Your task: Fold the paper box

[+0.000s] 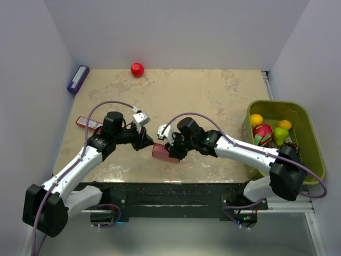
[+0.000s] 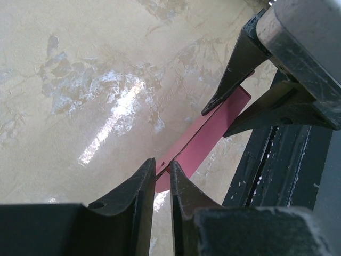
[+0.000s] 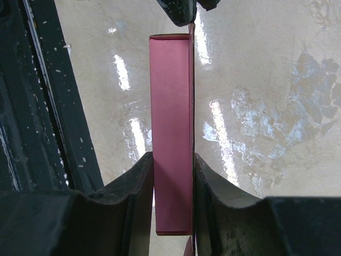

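Pink paper box (image 1: 161,152) lay at the lower centre of the top view, near the front edge of the surface (image 1: 213,96). Both arms bent inward, wrists meeting over it. The left gripper (image 2: 162,169) pinched its thin edge, jaws nearly closed; the right gripper (image 3: 173,160) clamped its narrow sides.

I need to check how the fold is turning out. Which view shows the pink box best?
Right wrist: the box fills the middle, one long face square-on, held in the right gripper. Left wrist shows only a narrow slanted strip of it. Top external shows a small pink patch, partly covered by the right gripper.
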Tool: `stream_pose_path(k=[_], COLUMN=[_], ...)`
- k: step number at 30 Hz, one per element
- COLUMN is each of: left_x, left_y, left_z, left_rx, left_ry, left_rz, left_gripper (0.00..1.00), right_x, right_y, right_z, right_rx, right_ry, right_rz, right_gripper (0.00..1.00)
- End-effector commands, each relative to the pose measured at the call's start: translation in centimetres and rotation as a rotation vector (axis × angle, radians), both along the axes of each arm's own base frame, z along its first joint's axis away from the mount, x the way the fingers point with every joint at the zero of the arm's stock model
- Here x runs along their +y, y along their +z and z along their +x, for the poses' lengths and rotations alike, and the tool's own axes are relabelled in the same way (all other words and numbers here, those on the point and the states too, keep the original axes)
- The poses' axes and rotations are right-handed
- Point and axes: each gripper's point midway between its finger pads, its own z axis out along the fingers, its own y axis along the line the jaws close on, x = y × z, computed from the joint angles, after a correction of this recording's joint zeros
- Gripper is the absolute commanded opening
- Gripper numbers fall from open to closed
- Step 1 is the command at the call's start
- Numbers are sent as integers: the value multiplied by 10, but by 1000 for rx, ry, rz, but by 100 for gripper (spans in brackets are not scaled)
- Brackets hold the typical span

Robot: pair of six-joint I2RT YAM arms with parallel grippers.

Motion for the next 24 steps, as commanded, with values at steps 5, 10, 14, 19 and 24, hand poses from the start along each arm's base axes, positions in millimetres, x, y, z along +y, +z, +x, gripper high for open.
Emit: stream_pose_path(k=[5,10,14,19,24], left_x=[-2,-3,-5,-5,-4], left_y=[-4,-2,-2,-2,1], left_z=[3,0,-2,-2,-1], left_rx=[-33,-40,-39,-43,-54], left_ry=[3,2,-12,-15,-8], left_rz=[25,22,16,19,18], left_gripper=[26,30,29,22,14], right_x=[9,8,8,8,8], right_y=[14,16,16,16,15], right_z=[4,5,5,5,7], right_rx=[-29,-35,-33,-33,-33], right_ry=[20,15,18,18,8], right_rz=[56,59,63,63,56], right_gripper=[28,28,28,28,29])
